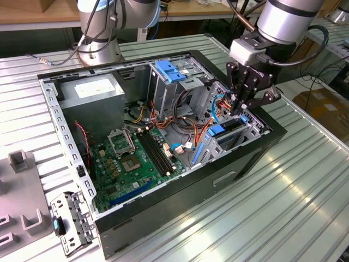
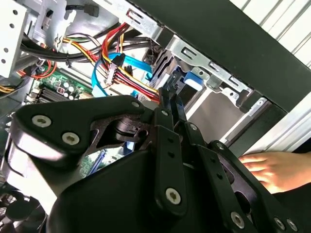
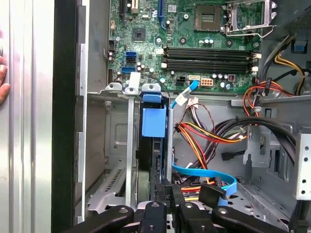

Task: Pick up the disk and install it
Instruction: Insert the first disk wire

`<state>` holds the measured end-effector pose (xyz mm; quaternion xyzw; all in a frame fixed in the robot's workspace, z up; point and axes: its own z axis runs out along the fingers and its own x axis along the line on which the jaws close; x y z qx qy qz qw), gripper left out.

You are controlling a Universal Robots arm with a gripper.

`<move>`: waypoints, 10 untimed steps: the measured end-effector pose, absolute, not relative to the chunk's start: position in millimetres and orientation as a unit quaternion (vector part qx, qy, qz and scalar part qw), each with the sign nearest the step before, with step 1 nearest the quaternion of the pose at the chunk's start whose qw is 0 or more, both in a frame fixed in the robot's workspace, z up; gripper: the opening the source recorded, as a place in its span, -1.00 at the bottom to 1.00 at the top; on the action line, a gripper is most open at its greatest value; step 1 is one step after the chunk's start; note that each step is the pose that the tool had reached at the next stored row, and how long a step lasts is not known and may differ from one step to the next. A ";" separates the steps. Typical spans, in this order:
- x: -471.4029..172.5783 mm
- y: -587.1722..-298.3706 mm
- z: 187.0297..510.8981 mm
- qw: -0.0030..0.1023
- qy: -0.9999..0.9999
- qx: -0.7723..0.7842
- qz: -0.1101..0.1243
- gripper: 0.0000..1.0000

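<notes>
The disk (image 1: 217, 130) stands on edge inside the drive cage (image 1: 248, 128) at the corner of the open computer case on the exterior view's right. Its blue side rail (image 3: 153, 121) faces the motherboard, and the same blue rail (image 2: 187, 80) sits between the cage's metal walls in the second wrist view. My gripper (image 1: 239, 109) hangs just above the cage, over the disk's upper edge. Its black fingers (image 2: 170, 99) lie close together, nearly shut, with their tips at the disk's rail; they most likely grip it. In the first wrist view the gripper (image 3: 167, 187) lines up with the disk's slot.
Red, yellow and blue cables (image 3: 204, 174) crowd the space beside the cage. The green motherboard (image 1: 136, 158) fills the case floor. A grey power supply (image 1: 92, 90) and a blue bracket (image 1: 172, 71) sit at the back. A person's hand (image 2: 267, 167) rests outside the case wall.
</notes>
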<state>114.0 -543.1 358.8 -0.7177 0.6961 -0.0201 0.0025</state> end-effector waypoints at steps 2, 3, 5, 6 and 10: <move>113.9 -544.2 357.5 0.003 0.696 -0.718 -0.020 -0.66; 113.9 -545.7 356.7 0.003 0.696 -0.718 -0.020 -0.66; 112.5 -547.9 354.0 0.003 0.696 -0.717 -0.020 -0.66; 111.0 -548.0 353.1 0.003 0.696 -0.717 -0.021 -0.66; 110.0 -548.1 350.3 0.005 0.696 -0.717 -0.022 -0.66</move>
